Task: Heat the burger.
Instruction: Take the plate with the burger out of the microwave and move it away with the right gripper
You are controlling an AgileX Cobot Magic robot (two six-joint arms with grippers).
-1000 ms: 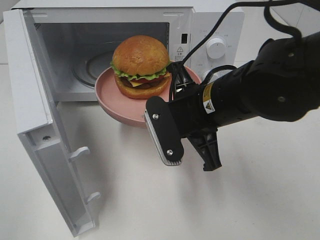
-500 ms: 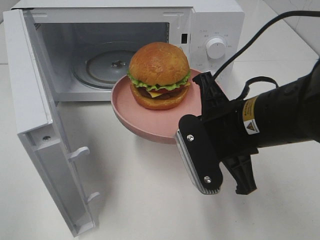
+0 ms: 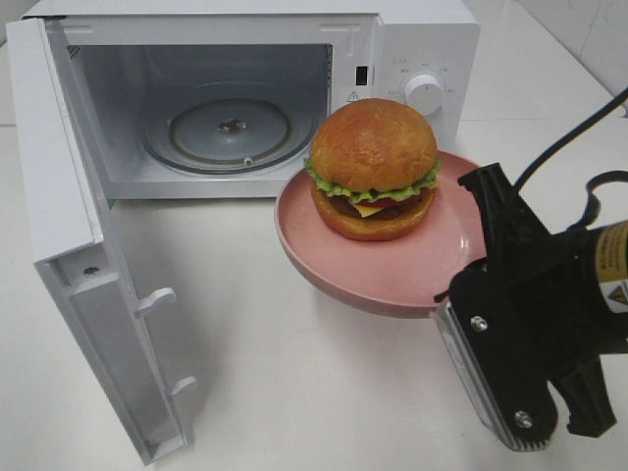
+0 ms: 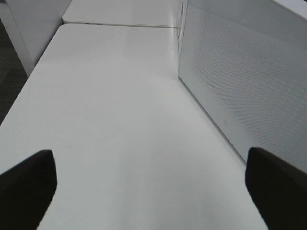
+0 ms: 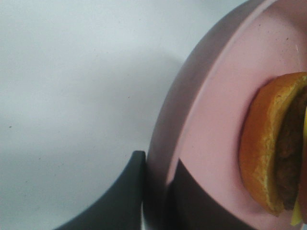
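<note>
The burger point(image 3: 374, 162), with a glossy brown bun and lettuce at its edge, sits on a pink plate point(image 3: 363, 260). The plate hangs in the air in front of the microwave's control panel, right of the open cavity. My right gripper point(image 3: 481, 250) is shut on the plate's right rim. The right wrist view shows its fingers point(image 5: 120, 201) clamping the plate's rim point(image 5: 216, 120), with the burger point(image 5: 268, 143) just beyond. My left gripper point(image 4: 152, 179) is open and holds nothing. It stays low over the bare table, beside the microwave door's outer face, and does not show in the exterior view.
The white microwave point(image 3: 432, 49) stands at the back with its door point(image 3: 69, 226) swung wide open to the left. Its glass turntable point(image 3: 231, 128) is bare. White table point(image 3: 294, 392) spreads in front of it. The door's perforated outer panel point(image 4: 249, 81) shows in the left wrist view.
My right gripper has carried the plate and burger rightward and toward the front, away from the microwave's opening. The left gripper has stayed open.
</note>
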